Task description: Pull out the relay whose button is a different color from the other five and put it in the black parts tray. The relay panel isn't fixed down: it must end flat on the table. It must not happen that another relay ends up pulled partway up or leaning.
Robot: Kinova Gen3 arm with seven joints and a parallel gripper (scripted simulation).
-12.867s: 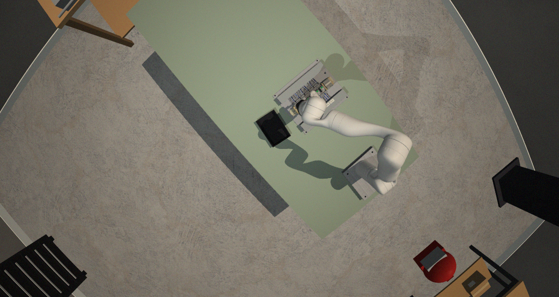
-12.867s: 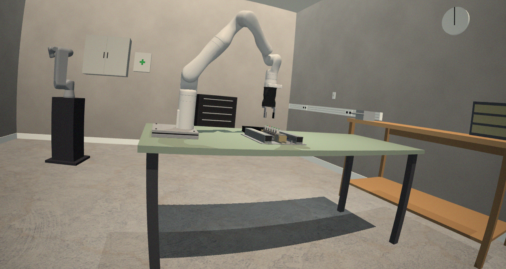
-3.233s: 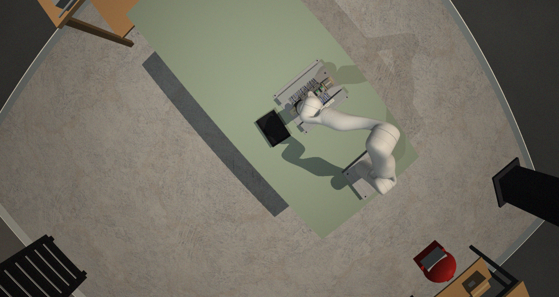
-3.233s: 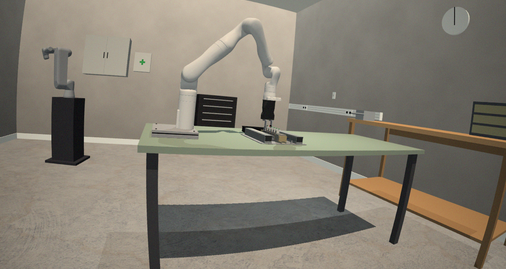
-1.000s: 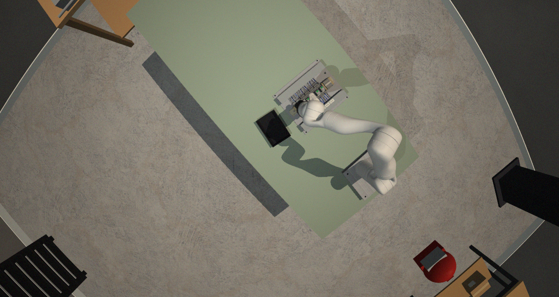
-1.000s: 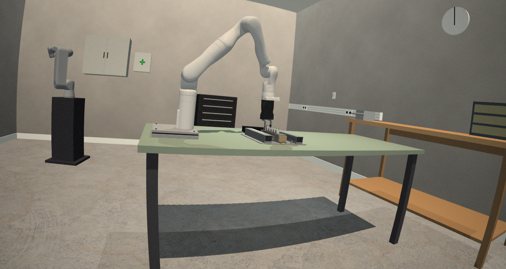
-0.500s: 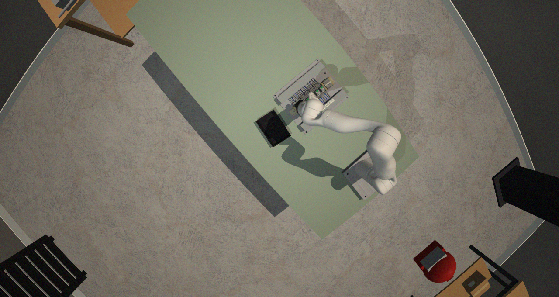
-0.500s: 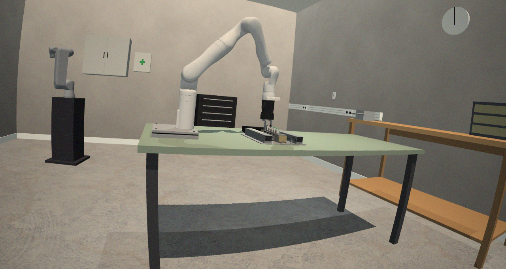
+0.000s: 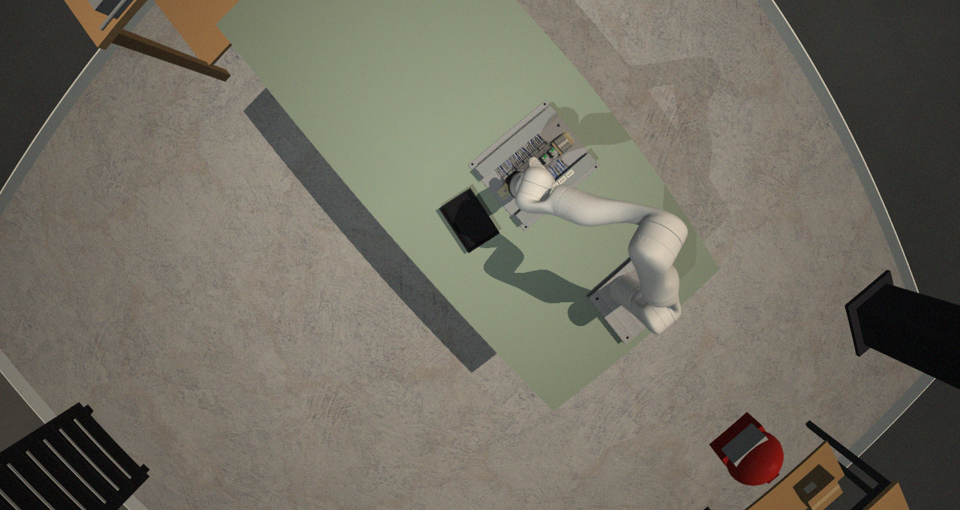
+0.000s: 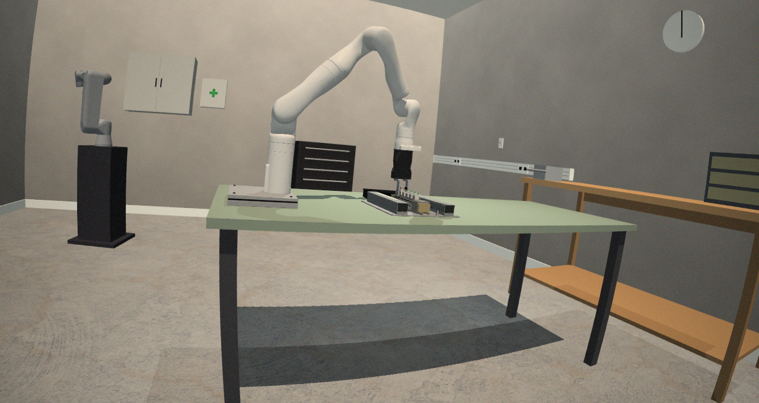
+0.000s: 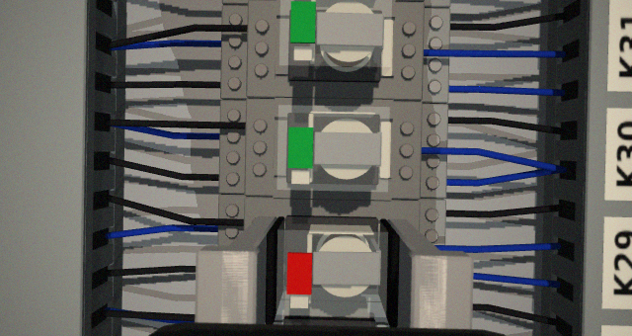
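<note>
The relay with the red button (image 11: 346, 269) is at the bottom of the wrist view, beside the K29 label. My gripper (image 11: 331, 255) (image 10: 402, 188) is shut on it, one finger on each side. Its base is hidden, so I cannot tell whether it is fully seated. Its top looks about level with the green-button relays (image 11: 347, 149) (image 11: 350, 30). The relay panel (image 9: 551, 121) (image 10: 394, 214) looks flat on the green table. The black parts tray (image 9: 469, 221) (image 10: 369, 190) lies just off the panel's end; the arm partly hides the panel in the top view.
Dark wire ducts (image 11: 101, 178) (image 11: 568, 188) run along both sides of the relay row, with black and blue wires between. A tan block (image 10: 421, 207) stands at the row's far end. The arm's base plate (image 9: 620, 319) (image 10: 260, 199) is on the same table (image 9: 376, 91).
</note>
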